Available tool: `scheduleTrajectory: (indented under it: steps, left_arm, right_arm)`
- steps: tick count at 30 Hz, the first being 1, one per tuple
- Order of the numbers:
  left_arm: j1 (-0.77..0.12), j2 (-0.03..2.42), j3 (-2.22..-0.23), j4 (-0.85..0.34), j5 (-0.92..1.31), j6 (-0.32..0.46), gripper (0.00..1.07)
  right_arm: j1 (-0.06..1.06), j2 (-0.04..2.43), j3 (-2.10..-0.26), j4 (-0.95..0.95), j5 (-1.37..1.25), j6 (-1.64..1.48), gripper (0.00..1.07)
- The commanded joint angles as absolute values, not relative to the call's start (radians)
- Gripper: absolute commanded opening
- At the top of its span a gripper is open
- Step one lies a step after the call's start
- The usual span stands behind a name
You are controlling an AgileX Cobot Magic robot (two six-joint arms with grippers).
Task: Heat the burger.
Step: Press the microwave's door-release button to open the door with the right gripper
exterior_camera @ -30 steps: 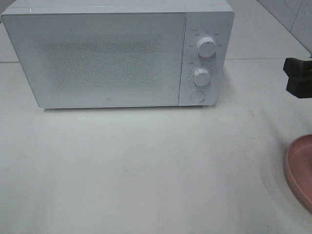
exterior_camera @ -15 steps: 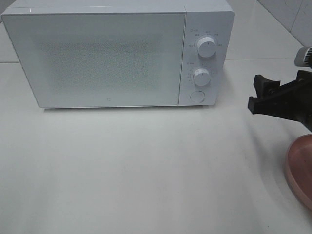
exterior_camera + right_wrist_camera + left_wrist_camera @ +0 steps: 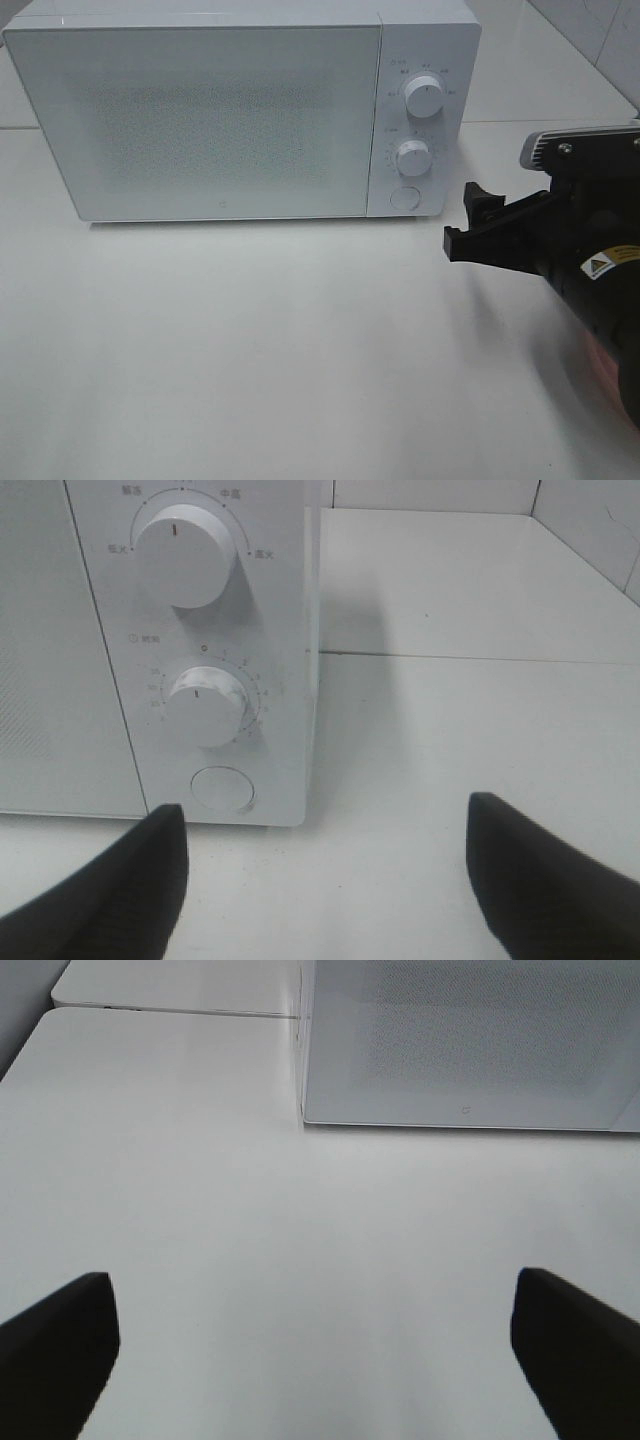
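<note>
White tabletop (image 3: 250, 350) bears a closed microwave (image 3: 200, 120); right jaws spread near it

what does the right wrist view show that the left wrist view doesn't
Only the right wrist view: the control panel with its upper knob, lower knob and round button, ahead of the open right gripper. Only the left wrist view: the open left gripper. Both: the white microwave, its speckled door and the white table.
</note>
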State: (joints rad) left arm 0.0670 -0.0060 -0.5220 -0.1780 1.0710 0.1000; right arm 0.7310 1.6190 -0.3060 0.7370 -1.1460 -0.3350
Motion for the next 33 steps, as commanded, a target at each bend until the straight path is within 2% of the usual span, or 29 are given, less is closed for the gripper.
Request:
scheduleTrajectory:
  steps: [1,15,21,26,27,28,30,31,33]
  left_arm:
    - [0.068,-0.024,-0.519,-0.186,1.075,0.103,1.00]
    - [0.068,-0.024,-0.519,-0.186,1.075,0.103,1.00]
    - [0.068,-0.024,-0.519,-0.186,1.075,0.103,1.00]
    - [0.068,-0.024,-0.519,-0.186,1.075,0.103,1.00]
    - [0.068,-0.024,-0.519,-0.186,1.075,0.103,1.00]
    - [0.068,-0.024,-0.519,-0.186,1.075,0.103,1.00]
    - [0.068,-0.024,-0.519,-0.186,1.075,0.103,1.00]
    - [0.068,-0.024,-0.519,-0.186,1.075,0.103,1.00]
    - [0.068,-0.024,-0.519,-0.186,1.075,0.103,1.00]
  right_arm:
    - [0.755,1.643,-0.333,0.752,-1.163,-0.361,0.73]
    - [0.786,1.704,-0.386,0.762,-1.146,-0.361,0.72]
    - [0.786,1.704,-0.386,0.762,-1.146,-0.247,0.67]
    - [0.786,1.704,-0.386,0.762,-1.146,-0.053,0.58]
    - [0.786,1.704,-0.386,0.762,-1.146,0.041,0.51]
    - [0.786,1.704,-0.386,0.762,-1.146,0.041,0.51]
    - [0.786,1.704,-0.386,0.762,-1.146,0.189,0.41]
    - [0.786,1.704,-0.386,0.762,-1.146,0.189,0.41]
    - [0.786,1.704,-0.386,0.762,-1.139,0.349,0.29]
